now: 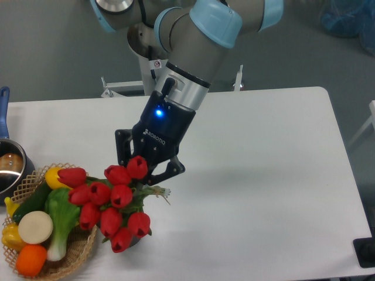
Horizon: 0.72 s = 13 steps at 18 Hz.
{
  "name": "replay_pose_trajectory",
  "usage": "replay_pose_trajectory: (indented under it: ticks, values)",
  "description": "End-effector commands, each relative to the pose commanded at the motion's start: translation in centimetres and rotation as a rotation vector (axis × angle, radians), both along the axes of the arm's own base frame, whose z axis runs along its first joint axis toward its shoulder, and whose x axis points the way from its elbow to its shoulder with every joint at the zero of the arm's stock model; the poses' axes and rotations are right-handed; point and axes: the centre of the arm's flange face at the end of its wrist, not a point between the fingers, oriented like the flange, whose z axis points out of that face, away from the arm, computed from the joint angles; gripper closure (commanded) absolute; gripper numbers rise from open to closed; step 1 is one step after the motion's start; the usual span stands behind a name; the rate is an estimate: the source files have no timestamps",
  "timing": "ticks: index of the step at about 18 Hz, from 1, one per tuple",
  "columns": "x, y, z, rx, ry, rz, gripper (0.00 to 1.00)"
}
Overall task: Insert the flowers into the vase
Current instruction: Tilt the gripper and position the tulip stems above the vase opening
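Gripper holds flowers, heads pointing lower-left toward camera.

A white desk with rounded corners stands on a dull grey floor, with crumpled blue plastic at the upper right.

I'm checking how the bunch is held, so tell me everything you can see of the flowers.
The flowers are a bunch of about nine closed red tulip heads on green stems and leaves, plastic-looking. The gripper has its jaws shut on the stems, holding the bunch tilted, heads fanning down-left toward the camera. They hang over the wicker basket's right edge and almost wholly hide the vase; whether the stems touch it cannot be told.
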Motion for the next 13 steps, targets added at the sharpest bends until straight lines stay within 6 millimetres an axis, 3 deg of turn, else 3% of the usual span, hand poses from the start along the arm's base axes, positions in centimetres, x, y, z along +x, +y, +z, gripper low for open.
replay_pose_trajectory:
  ticks: [13]
  values:
    - [0.5,0.3,2.8,0.097,-0.023,0.009,1.0]
